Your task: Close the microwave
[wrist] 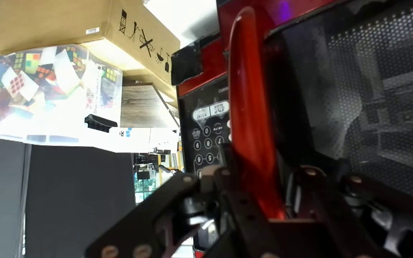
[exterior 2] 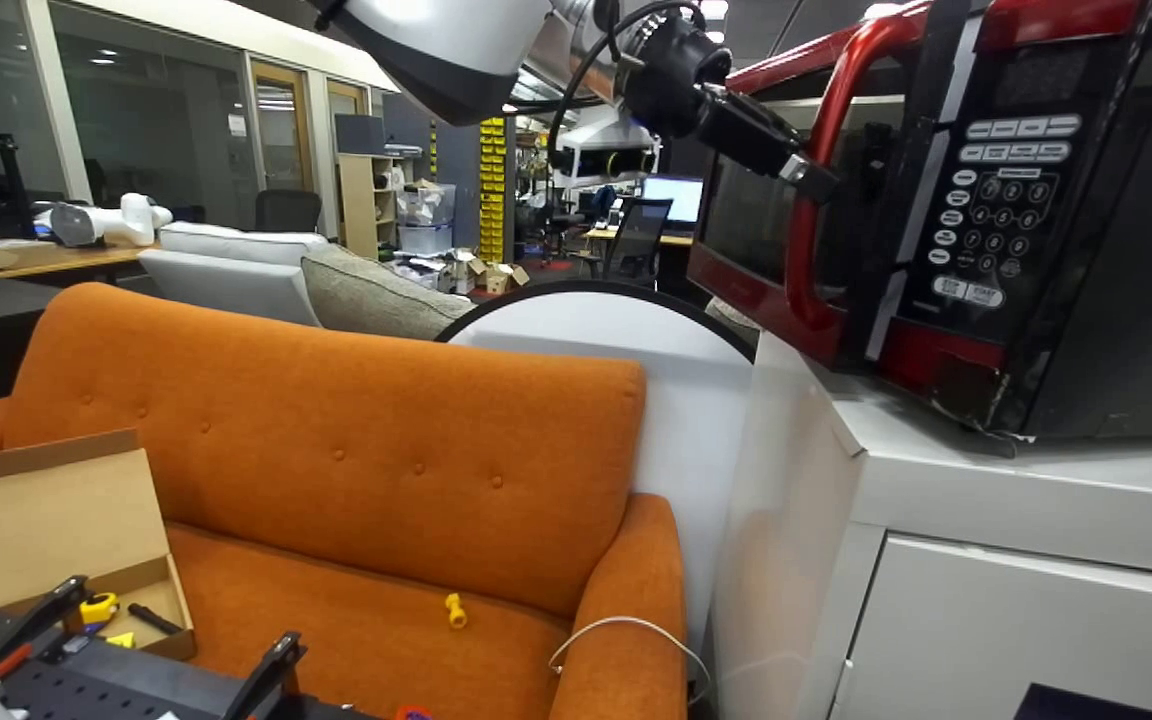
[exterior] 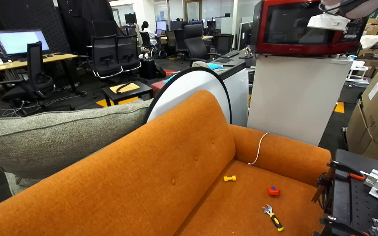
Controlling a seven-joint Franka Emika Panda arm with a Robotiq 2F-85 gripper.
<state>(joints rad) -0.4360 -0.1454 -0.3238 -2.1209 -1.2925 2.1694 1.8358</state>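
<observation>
Here: microwave (exterior 2: 996, 230), bin (wrist: 59, 120) with cubes (wrist: 109, 74)

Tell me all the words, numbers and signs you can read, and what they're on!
"4", "5", "6", "7", "8", "9", "0": the microwave's keypad.
"Shadow Robot", probably: clear bin.
A crossed-out sign, no words: cardboard box.
Too small or blurred: the microwave's long buttons, its small front mark, and the rest.

My arm (exterior: 366, 8) hangs before the red microwave (exterior: 294, 26), which stands on a pale surface (exterior: 299, 95); on the orange sofa (exterior: 126, 157) lie a yellow dumbbell (exterior: 230, 178) and wrench (exterior: 274, 219).
</observation>
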